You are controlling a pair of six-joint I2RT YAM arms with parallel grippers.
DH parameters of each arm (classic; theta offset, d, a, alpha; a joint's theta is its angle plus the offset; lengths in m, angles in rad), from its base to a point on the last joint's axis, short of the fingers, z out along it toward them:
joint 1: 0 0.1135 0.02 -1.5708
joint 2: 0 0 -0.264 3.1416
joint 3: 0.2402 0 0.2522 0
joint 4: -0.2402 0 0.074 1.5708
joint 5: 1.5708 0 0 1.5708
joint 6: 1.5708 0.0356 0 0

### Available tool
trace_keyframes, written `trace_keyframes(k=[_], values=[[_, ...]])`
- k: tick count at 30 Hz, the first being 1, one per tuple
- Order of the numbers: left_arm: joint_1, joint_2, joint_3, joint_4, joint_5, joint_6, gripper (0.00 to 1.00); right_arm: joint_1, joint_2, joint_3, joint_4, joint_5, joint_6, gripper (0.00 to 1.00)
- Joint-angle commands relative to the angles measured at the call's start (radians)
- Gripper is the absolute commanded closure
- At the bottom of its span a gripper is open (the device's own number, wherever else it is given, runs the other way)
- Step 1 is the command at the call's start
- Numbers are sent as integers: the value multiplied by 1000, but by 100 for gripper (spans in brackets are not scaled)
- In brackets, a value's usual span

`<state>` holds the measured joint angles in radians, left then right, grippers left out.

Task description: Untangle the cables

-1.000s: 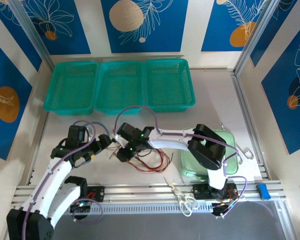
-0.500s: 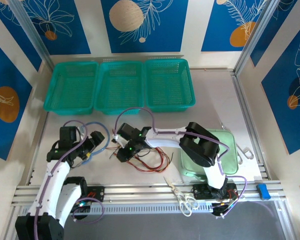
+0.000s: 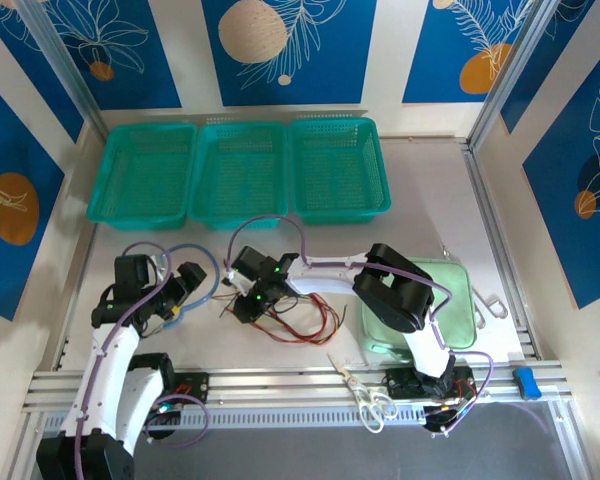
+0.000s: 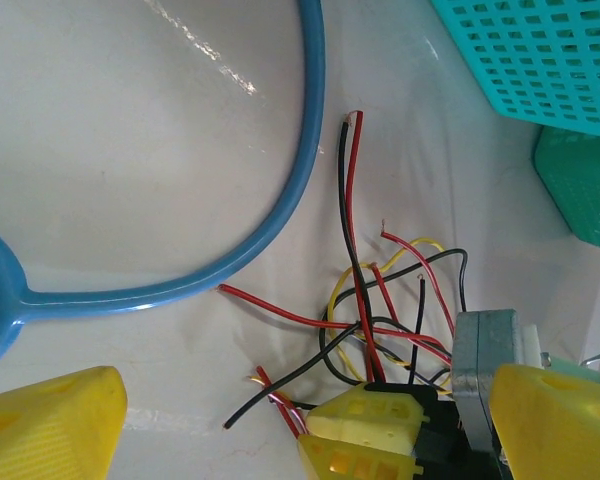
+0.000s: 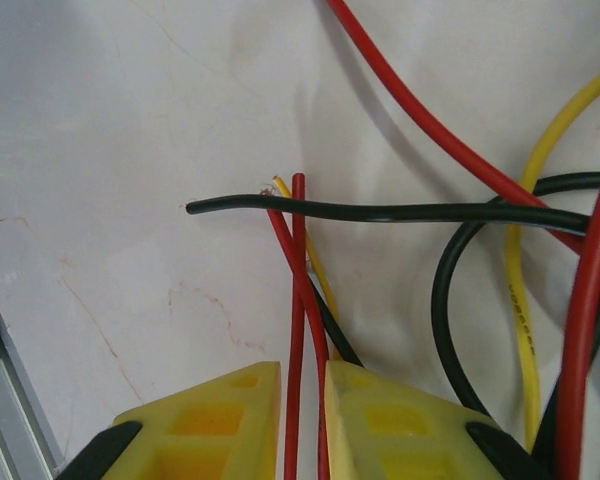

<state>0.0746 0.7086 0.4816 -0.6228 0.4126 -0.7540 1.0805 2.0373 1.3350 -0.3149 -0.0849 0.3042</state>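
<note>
Right gripper (image 5: 302, 378) is low on the table (image 3: 420, 215), its yellow fingers (image 5: 215, 425) closing around a couple of red strands at the left fringe of the cables (image 3: 302, 322). The bundle lies mid-table (red, black and yellow all looped over one another), well short of the three green baskets (image 3: 240, 126). Left gripper (image 3: 185, 288) hovers just to the left, spread wide and holding nothing, beside the blue tube (image 4: 280, 210).
</note>
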Motion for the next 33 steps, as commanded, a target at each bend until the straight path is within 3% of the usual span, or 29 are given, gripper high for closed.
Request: trace_keyframes(k=[1, 8, 14, 20, 24, 33], values=[[10, -10, 51, -54, 13, 27, 7, 14, 24, 20, -20, 22, -4, 79], [11, -20, 145, -152, -22, 79, 7, 33, 19, -25, 55, 70, 11, 87], [11, -52, 217, -218, -38, 100, 7, 29, -77, -73, 117, 80, 40, 98], [10, -43, 263, -229, 2, 99, 8, -9, -197, -128, 152, 39, 65, 100], [9, -47, 272, -218, 29, 82, 9, -39, -253, -165, 178, -19, 78, 95], [7, -44, 266, -221, 59, 77, 10, -33, -205, -137, 115, 59, 83, 99]])
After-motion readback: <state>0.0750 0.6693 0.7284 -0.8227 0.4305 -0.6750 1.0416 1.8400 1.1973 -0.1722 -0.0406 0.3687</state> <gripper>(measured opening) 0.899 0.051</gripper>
